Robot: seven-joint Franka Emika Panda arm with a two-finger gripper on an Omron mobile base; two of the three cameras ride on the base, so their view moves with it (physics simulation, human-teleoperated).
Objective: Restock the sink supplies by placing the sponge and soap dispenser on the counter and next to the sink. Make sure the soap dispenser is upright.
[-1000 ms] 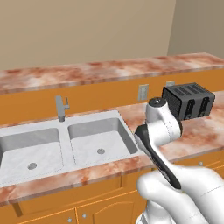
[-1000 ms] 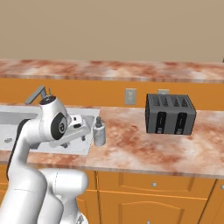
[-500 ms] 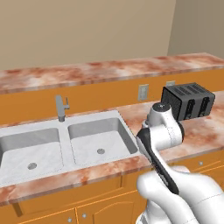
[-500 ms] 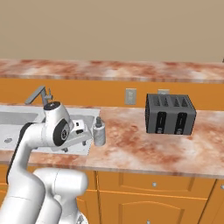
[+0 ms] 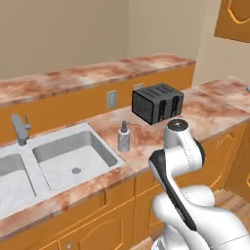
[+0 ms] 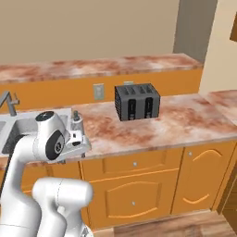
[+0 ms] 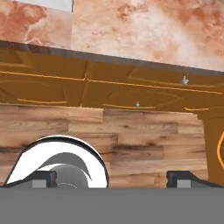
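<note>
The soap dispenser [image 5: 124, 136] stands upright on the marbled counter [image 5: 161, 134], just right of the sink [image 5: 58, 161]. In the right base view the soap dispenser [image 6: 76, 121] peeks out from behind my arm, on the counter [image 6: 176, 120] beside the sink [image 6: 11, 134]. My gripper [image 7: 111, 181] is open with nothing between its fingers. It hangs in front of the counter [image 7: 144, 30] and looks down at the cabinet fronts and the wooden floor. The sponge is out of view.
A black toaster [image 5: 157, 102] [image 6: 136, 102] stands on the counter right of the dispenser. The grey faucet [image 5: 19, 128] rises behind the sink. A wall outlet [image 5: 112, 99] sits on the orange backsplash. The counter turns a corner at the far right [image 5: 224, 93].
Both base views have slid along the counter to the right, so the base has moved. The dispenser stands where it was beside the sink. The gripper stays open.
</note>
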